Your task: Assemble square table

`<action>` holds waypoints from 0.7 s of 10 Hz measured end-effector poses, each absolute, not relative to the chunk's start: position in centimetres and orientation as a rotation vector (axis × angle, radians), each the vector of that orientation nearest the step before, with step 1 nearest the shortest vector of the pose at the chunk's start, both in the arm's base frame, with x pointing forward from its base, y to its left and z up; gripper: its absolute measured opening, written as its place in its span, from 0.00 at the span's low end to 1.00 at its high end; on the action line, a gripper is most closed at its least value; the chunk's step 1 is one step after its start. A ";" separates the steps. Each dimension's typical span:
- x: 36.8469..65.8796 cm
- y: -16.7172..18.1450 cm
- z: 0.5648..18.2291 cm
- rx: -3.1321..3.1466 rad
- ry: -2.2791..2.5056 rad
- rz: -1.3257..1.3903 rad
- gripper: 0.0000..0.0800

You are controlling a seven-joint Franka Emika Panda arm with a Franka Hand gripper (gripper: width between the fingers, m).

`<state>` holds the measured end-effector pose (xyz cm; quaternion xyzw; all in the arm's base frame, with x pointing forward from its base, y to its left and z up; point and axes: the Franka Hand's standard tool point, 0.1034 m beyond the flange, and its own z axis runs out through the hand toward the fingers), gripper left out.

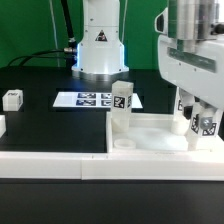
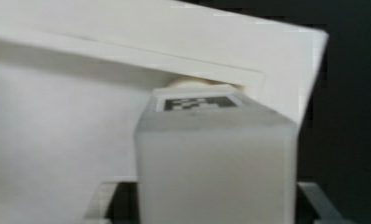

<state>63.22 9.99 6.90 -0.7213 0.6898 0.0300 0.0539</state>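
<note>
Seating the held leg in the square table: the jaws are clamped on the leg's two sides and hold it upright at the exterior view's right, standing in the near right corner of the white tray-like top. The top lies on the black tabletop, just behind the long low wall strip. In the wrist view the leg's tagged end sits in a round corner socket, which it partly hides. To do this step well, the leg should probably be kept vertical and centred in that socket as it is seated. A tilt would likely catch the raised rim, and a sideways push could slide the top. Whether the leg presses or twists home cannot be told. The table is white plastic, square and shallow, with a raised rim. A standing leg with a black-and-white tag appears to occupy its far corner on the exterior view's left, and an empty socket shows at the near corner there. A loose leg lies well apart at the far left, and the marker board lies beyond the table.
</note>
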 end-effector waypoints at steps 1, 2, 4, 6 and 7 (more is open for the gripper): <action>63.1 10.0 6.8 -2.126 2.165 0.101 0.36; 63.1 10.1 6.8 -2.087 2.205 0.104 0.36; 63.0 10.2 6.8 -1.947 2.337 0.118 0.36; 62.9 10.1 6.8 -1.797 2.457 0.139 0.36; 62.8 9.9 6.8 -1.749 2.488 0.148 0.36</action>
